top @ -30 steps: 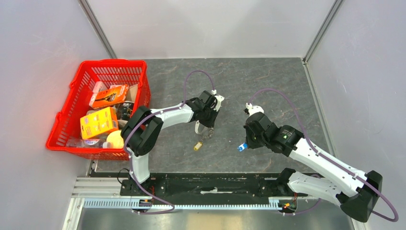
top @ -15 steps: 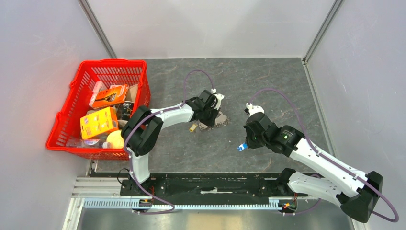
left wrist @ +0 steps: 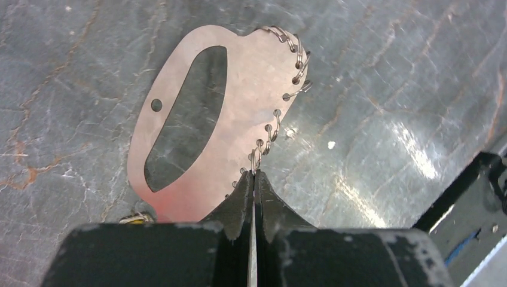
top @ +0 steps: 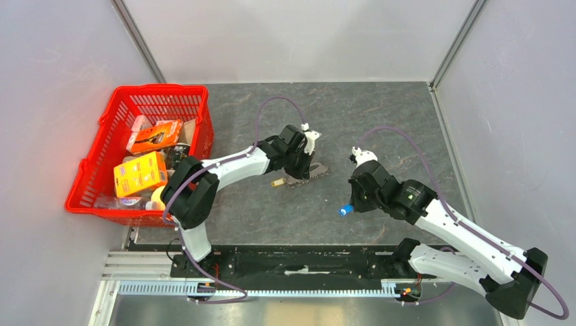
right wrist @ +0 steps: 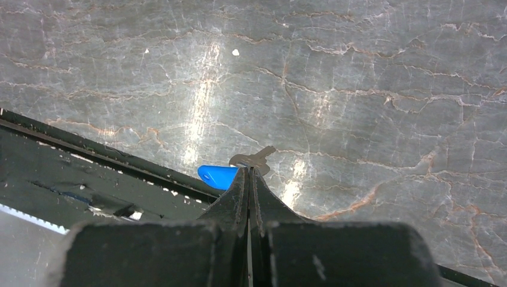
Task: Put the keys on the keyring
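the keyring (left wrist: 251, 101) is a flat grey metal plate with a long curved slot cut through it. it looks to be held up off the table (top: 380, 115) a little left of the middle. its chain (left wrist: 297, 57) of small silver links runs along one edge of the plate, from the rounded far end back toward my camera. the left gripper (left wrist: 254, 179) has its two fingers pressed together with no gap i can see, and it is pinching the keyring by the near end of that chain. the yellow key (top: 277, 182) lies just beside the keyring on the side nearer the basket. in the left wrist view only a sliver of it peeks out by the finger, and i cannot tell whether it is hooked on or merely lying next to the plate. the blue key (right wrist: 218, 175) is well apart from all that, off to the right and nearer the front edge. the right gripper (right wrist: 249, 173) is clamped tight on it, with the blue head sticking out to one side of the fingertips and the silver blade to the other. i cannot tell whether this key touches the table. a red basket (top: 163, 87) full of boxes sits at the far left.
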